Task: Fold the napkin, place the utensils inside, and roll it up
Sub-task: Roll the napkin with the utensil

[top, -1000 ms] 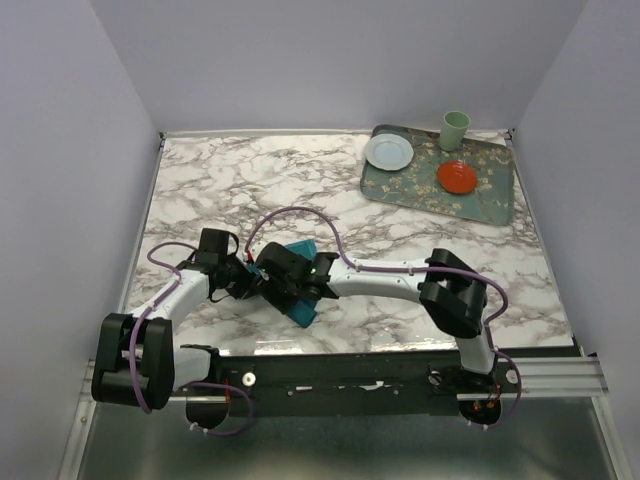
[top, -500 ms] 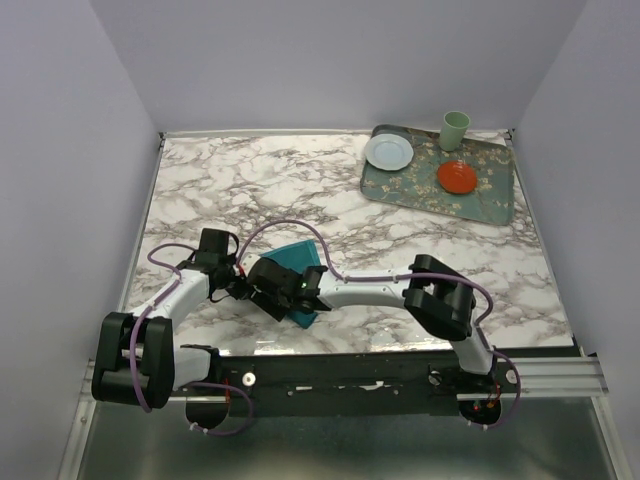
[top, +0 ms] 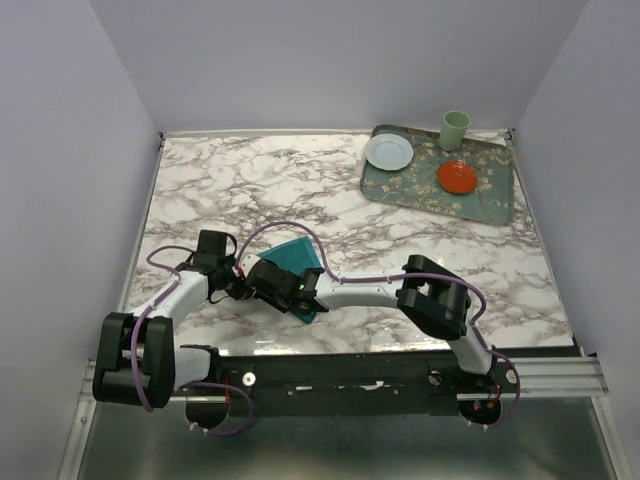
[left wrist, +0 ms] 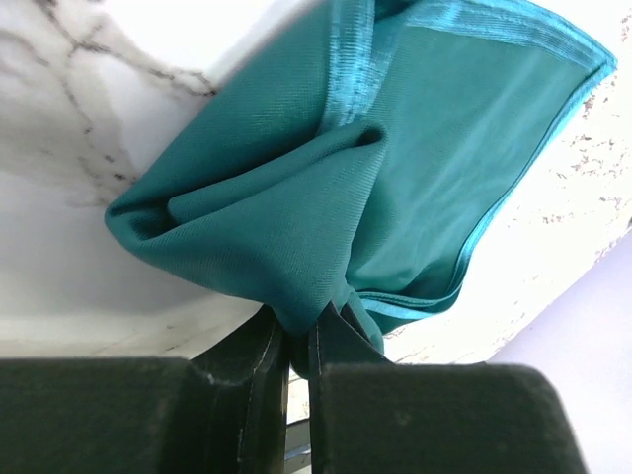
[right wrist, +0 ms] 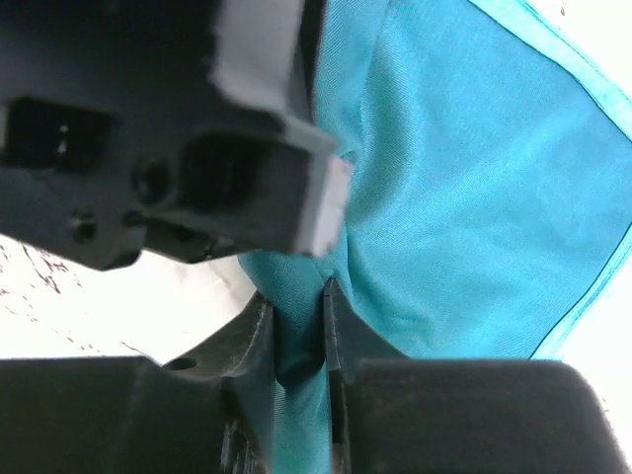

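Where the work sits: near edge of the desk (top: 250, 180), left of centre; white marble top with grey veins.
Tray (top: 485, 205): grey-green, patterned, at the far right corner of the desk.
Napkin (left wrist: 296, 197): teal cloth with a shiny hem, bunched into loose folds close to the near edge, left of centre; its far part is spread on the desk, its near part gathered between the two pincers.
White plate (top: 388, 151): on the tray's left end.
Red plate (top: 456, 177): mid-tray, near the white one.
Cup (top: 455, 129): pale green, upright, at the tray's far rim.
Left pincer (left wrist: 301, 341): fingers nearly together, clamped on a gathered fold of the cloth.
Right pincer (right wrist: 296, 346): fingers close, cloth pinched between them; just beside the other pincer.
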